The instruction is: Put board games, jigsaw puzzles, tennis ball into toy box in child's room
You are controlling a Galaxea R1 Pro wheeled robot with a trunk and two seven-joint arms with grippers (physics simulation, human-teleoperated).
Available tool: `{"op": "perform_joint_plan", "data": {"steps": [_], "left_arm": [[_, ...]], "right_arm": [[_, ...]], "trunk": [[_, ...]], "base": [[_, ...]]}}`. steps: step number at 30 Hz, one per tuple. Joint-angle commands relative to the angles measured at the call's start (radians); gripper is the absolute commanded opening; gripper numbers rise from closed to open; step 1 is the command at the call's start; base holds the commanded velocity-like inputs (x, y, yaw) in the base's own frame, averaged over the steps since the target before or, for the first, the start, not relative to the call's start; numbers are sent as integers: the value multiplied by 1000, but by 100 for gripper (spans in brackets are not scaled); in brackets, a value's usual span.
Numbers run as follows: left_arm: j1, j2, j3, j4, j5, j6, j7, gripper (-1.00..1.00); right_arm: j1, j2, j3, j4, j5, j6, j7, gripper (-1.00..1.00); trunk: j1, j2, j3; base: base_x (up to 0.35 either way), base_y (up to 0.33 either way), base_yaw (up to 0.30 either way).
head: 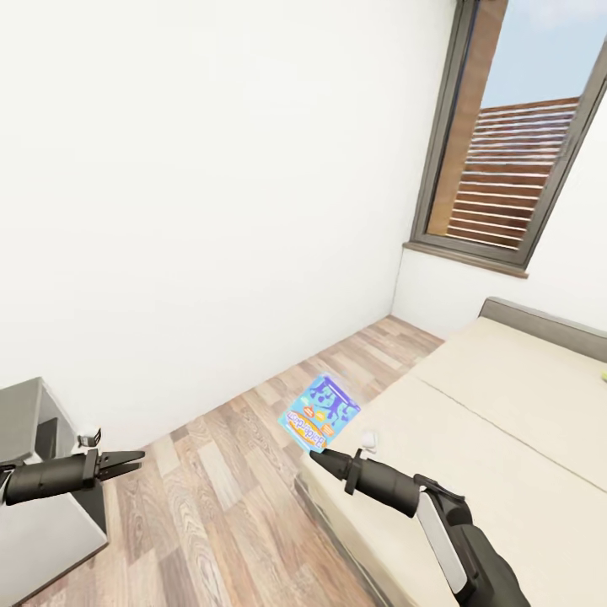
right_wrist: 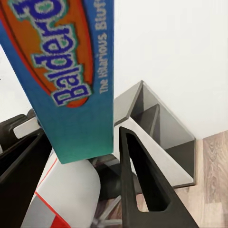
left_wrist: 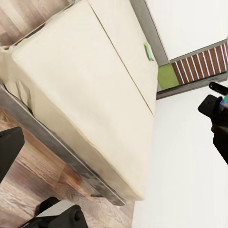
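Blue board game, the Balderdash box, is pinched at its lower edge in my right gripper and held up over the near edge of the bed, so I judge I am mid-carry and must next turn toward the table at my left, where the toy box should be. My left gripper hangs empty, fingers wide open, over wood-plank floor. Beyond lie the beige mattress, a white wall and a dark-framed window.
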Motion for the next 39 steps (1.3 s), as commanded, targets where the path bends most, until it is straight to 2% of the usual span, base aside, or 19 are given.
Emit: {"op": "perform_joint_plan", "data": {"steps": [1, 12, 22, 39], "left_arm": [[-1, 0, 1, 0, -3, 11, -5, 100], [-1, 0, 1, 0, -3, 9, -5, 100], [-1, 0, 1, 0, -3, 9, -5, 100], [-1, 0, 1, 0, -3, 11, -5, 100]], "right_arm": [[-1, 0, 1, 0, -8, 9, -2, -100], [0, 1, 2, 0, -7, 9, -9, -100], [-1, 1, 4, 0, -8, 10, -44, -100], [-1, 1, 4, 0, -8, 10, -51, -100]], "trunk": [[1, -2, -1], [1, -2, 15], [1, -2, 29], [1, -2, 52]], "base": [[0, 0, 191], [0, 0, 197], [0, 0, 198], [0, 0, 198]]}}
